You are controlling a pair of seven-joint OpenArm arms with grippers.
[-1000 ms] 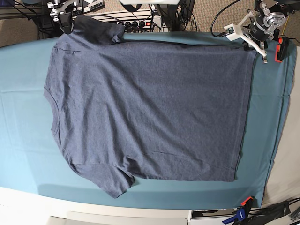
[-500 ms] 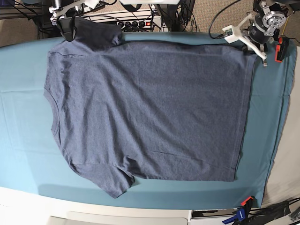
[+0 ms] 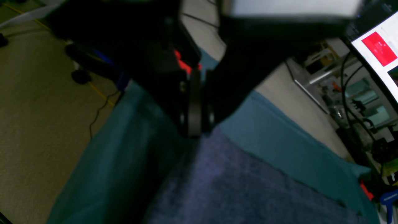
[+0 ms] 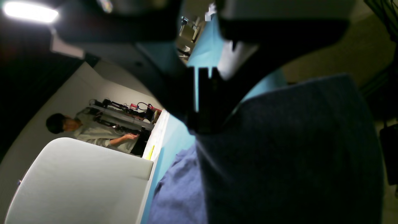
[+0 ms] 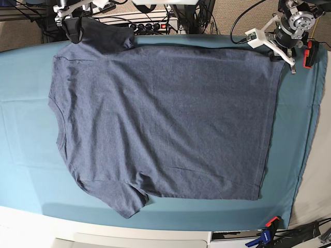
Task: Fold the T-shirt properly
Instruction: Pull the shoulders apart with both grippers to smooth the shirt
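T-shirt (image 5: 165,113) lies spread flat across the teal table cloth (image 5: 26,155), plain side up. Left gripper (image 3: 195,132) is clamped on its hem corner at the far edge; right gripper (image 4: 199,129) is clamped on a sleeve.

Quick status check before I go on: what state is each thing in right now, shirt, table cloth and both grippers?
T-shirt: spread flat, plain side up, unfolded; far sleeve and far hem corner pinched and raised.
Table cloth: spread flat under the shirt.
Left gripper: jaws shut on the T-shirt's hem corner.
Right gripper: jaws shut on the T-shirt's sleeve.
Clamp: clipped at the near table edge.
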